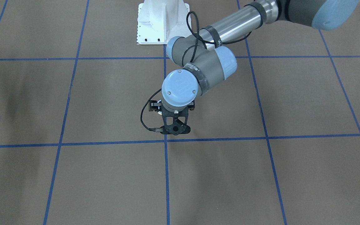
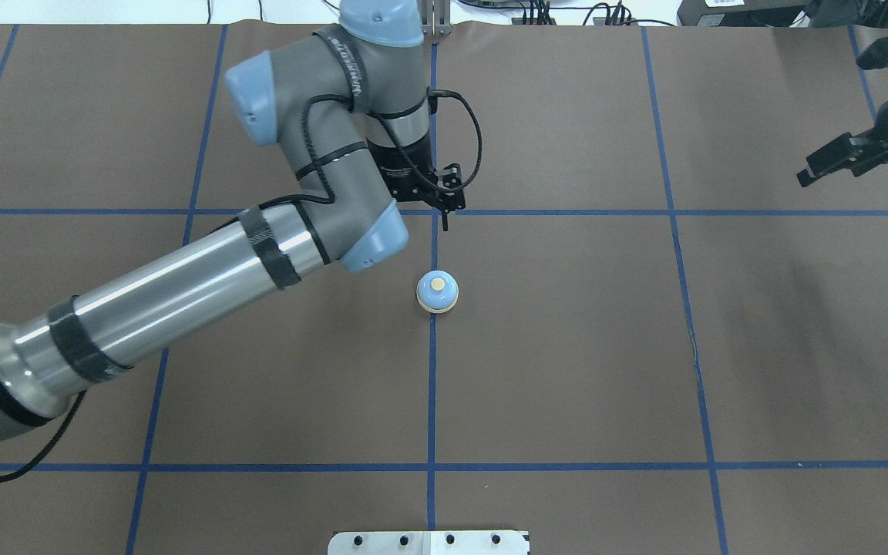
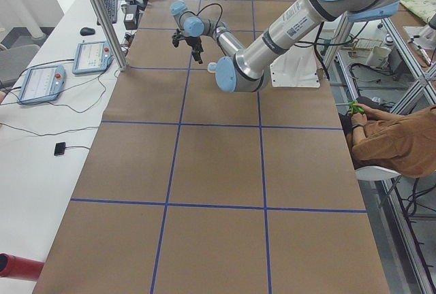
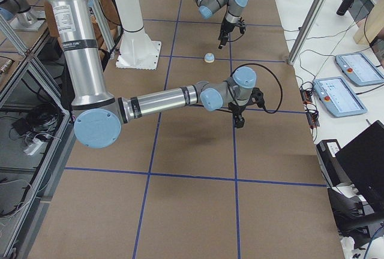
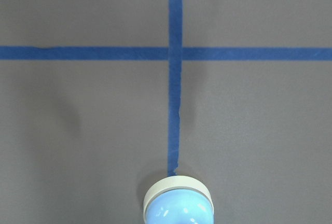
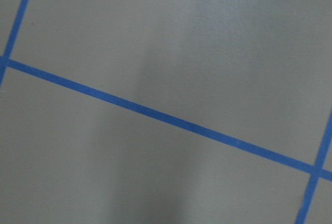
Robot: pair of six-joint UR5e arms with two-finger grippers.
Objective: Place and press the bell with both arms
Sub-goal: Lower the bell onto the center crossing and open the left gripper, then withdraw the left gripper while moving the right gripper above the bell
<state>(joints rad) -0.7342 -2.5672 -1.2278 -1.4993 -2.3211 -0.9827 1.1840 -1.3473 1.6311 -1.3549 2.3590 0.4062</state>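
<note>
The light-blue bell (image 2: 437,292) with a cream base and button stands upright on the centre blue tape line. It also shows in the exterior right view (image 4: 209,58) and at the bottom edge of the left wrist view (image 5: 178,206). My left gripper (image 2: 444,223) hangs pointing down just beyond the bell, apart from it, is open and holds nothing. In the front-facing view the left gripper (image 1: 176,129) and its wrist hide most of the bell. My right gripper (image 2: 805,179) is far off at the table's right side, is open and empty; it also shows in the exterior right view (image 4: 239,122).
The brown table cover (image 2: 567,370) carries a grid of blue tape lines. The white pedestal base (image 1: 162,22) stands at the robot's side. Teach pendants (image 4: 345,94) lie on the white side table. A seated person (image 3: 398,141) is beside the table.
</note>
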